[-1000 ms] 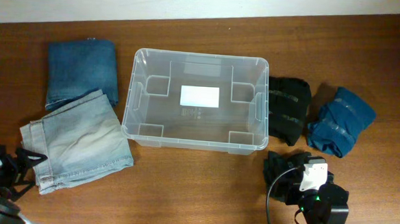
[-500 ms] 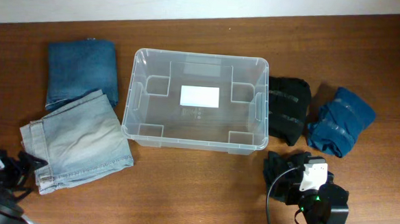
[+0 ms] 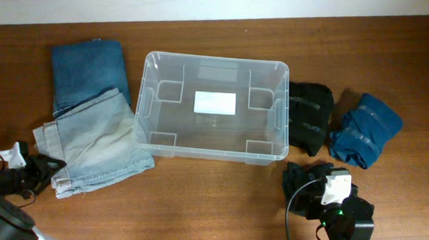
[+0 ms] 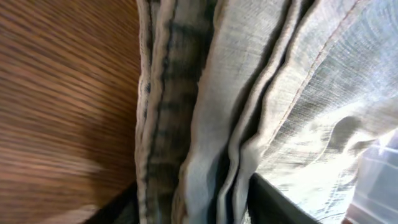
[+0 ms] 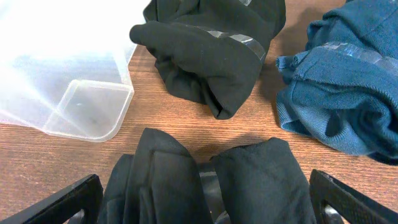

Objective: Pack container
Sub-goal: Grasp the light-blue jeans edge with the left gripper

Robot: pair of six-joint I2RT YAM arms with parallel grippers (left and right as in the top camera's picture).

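Observation:
The container [image 3: 216, 59], a clear bin with a white label on its base, stands empty at mid-table; its corner shows in the right wrist view [image 5: 74, 93]. My left gripper [image 3: 54, 170] is shut on the near-left edge of the folded light-wash jeans [image 3: 99, 137]. The left wrist view shows that stacked denim edge [image 4: 205, 124] pinched between my dark fingers [image 4: 277, 202]. The jeans' right side lies against the bin's front-left corner. My right gripper [image 5: 208, 200] is open, its fingers standing either side of a folded black garment [image 5: 205, 177].
Folded dark blue jeans [image 3: 88, 71] lie at the far left, partly under the light ones. Right of the bin lie another black garment [image 3: 309, 117] and a teal one [image 3: 365, 129]. The black bundle by my right gripper [image 3: 303, 177] is at the front right.
My left gripper closed on the light jeans' edge and dragged them right and slightly away, up against the bin's corner. The right arm has not moved.

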